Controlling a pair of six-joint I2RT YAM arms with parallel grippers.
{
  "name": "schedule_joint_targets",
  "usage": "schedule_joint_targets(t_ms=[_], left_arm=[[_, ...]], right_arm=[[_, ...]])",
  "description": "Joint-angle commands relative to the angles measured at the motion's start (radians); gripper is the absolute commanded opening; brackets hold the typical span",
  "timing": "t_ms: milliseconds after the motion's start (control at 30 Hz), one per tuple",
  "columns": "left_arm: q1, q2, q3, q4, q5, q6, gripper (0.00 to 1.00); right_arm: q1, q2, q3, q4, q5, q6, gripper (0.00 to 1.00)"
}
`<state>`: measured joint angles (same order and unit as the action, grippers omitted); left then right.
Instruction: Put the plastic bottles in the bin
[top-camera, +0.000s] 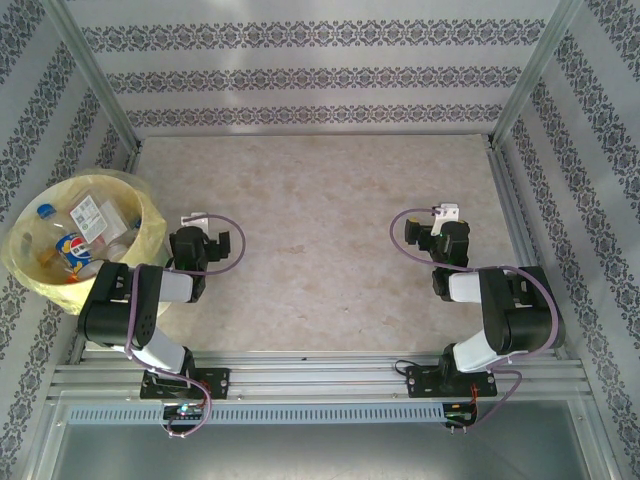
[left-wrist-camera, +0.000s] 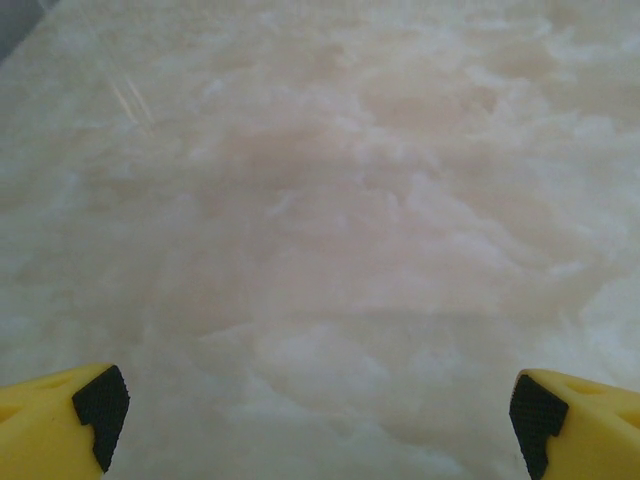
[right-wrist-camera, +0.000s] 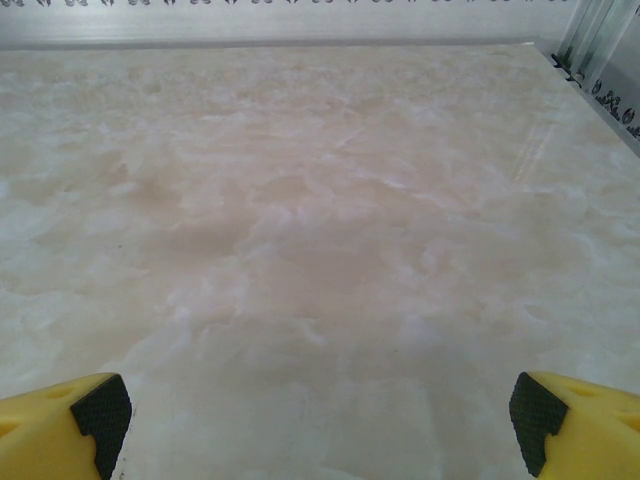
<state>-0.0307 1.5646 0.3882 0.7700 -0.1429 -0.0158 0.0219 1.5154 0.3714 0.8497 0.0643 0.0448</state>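
Top external view: the plastic bottles (top-camera: 85, 232) lie heaped inside the bin (top-camera: 152, 228), which stands at the left edge of the worktop (top-camera: 320, 200), just beside the left arm (top-camera: 125, 305). Left end effector (top-camera: 203, 238) and right end effector (top-camera: 437, 232) hover over the worktop, well apart, both spread wide and holding nothing.
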Motion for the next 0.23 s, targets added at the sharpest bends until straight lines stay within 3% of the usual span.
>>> schedule_joint_targets(t_ms=[0, 200], left_arm=[[0.009, -0.006, 0.005, 0.097, -0.026, -0.034, 0.99], [0.01, -0.006, 0.004, 0.102, -0.026, -0.034, 0.99]], right_arm=[[-0.015, -0.006, 0.026, 0.015, -0.049, -0.009, 0.98], [-0.008, -0.01, 0.024, 0.017, -0.043, -0.021, 0.98]])
